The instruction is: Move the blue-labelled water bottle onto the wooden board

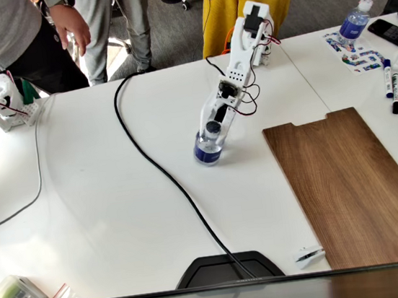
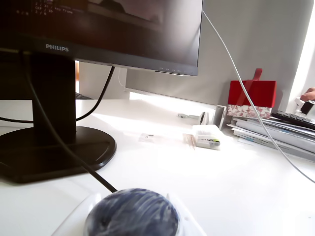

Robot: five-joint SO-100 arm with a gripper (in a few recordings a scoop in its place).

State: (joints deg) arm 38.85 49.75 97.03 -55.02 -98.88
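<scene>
Monitor: its black stand foot (image 1: 228,269) sits at the near edge of the worktop (image 1: 104,204) in the fixed view; the wrist view shows the same foot (image 2: 54,152) and the dark screen (image 2: 113,29) above it.
Small white clip: lies on the worktop just right of the stand foot (image 1: 308,255).
Plastic box: clear, with something green inside, at the near left corner (image 1: 13,294).
Black cable: runs from the stand foot across the worktop toward the far edge (image 1: 160,172).
Wooden board: flat on the right part of the worktop, notch in its far short edge (image 1: 348,181).
Blue-labelled water bottle: upright on the white worktop, left of the board and well apart from it (image 1: 208,150); in the wrist view its dark top fills the bottom edge (image 2: 132,214).
End effector: lowered over the bottle, fingers on either side of its upper part (image 1: 215,131); whether they press on it cannot be told.
Arm: white, leaning from its base at the far edge down to the bottle (image 1: 240,57).
Second bottle: white cap, lighter blue label, far right (image 1: 354,22).
Markers: near the right edge, beyond the board (image 1: 390,82).
People: standing behind the worktop, one in yellow trousers (image 1: 239,6).
</scene>
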